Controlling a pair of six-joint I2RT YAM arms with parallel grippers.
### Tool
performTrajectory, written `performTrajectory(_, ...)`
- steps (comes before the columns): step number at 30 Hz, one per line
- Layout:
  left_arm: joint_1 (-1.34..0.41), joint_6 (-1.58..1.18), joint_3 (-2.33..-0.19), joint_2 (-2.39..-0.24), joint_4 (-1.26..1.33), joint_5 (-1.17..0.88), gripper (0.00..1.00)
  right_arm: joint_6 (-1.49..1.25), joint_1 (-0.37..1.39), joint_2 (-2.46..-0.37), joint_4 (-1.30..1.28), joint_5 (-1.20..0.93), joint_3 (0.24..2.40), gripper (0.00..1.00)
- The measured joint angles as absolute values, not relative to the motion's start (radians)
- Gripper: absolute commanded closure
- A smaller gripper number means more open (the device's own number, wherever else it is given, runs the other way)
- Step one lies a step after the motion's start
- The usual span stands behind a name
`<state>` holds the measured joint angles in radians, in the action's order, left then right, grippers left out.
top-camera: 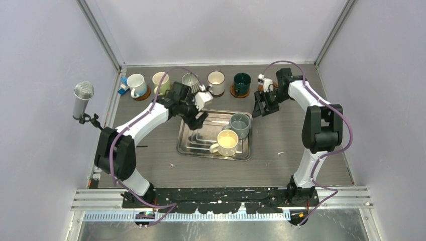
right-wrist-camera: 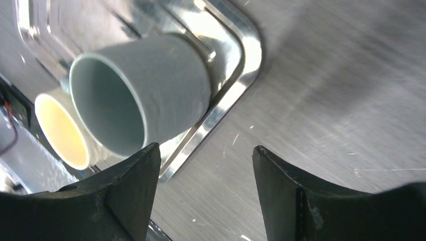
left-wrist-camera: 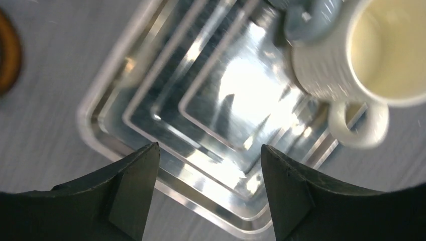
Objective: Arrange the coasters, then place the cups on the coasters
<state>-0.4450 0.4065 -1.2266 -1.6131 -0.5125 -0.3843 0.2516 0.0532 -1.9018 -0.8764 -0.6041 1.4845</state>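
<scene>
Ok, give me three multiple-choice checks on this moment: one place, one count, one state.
1. Where is the grey-blue mug? A. on a coaster B. in the steel tray C. on the bare table
2. How many mugs stand in the tray? A. one B. two C. four
3. The left tool is: A. open and empty B. shut on a mug handle C. shut on a coaster
Answers: 1 B, it stands in the tray's far right corner, beside the cream mug. 2 B, only those two are inside the rim. 3 A, its fingers stand apart with nothing between them.
</scene>
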Motion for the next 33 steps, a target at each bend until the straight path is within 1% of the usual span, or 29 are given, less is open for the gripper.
performTrajectory(4, -0.462, 0.503, -1.155, -1.583, -0.566, -0.428, 0.27, 0.346, 0.080, -1.856, -0.927, -0.608, 1.418, 0.29)
performTrajectory(10, -0.463, 0.497, -1.138, -1.589, -0.533, -0.450, 0.33, 0.439, 0.115, -1.785, -0.976, -0.607, 1.325, 0.31)
performTrajectory(18, -0.463, 0.453, -1.140, -1.663, -0.438, -0.448, 0.39, 0.421, 0.204, -1.778, -0.928, -0.607, 1.296, 0.37)
performTrajectory(26, -0.463, 0.448, -1.140, -1.670, -0.404, -0.445, 0.43, 0.348, 0.240, -1.863, -0.860, -0.621, 1.385, 0.43)
performTrajectory(33, -0.463, 0.446, -1.100, -1.656, -0.368, -0.441, 0.50, 0.342, 0.283, -1.978, -0.809, -0.634, 1.520, 0.44)
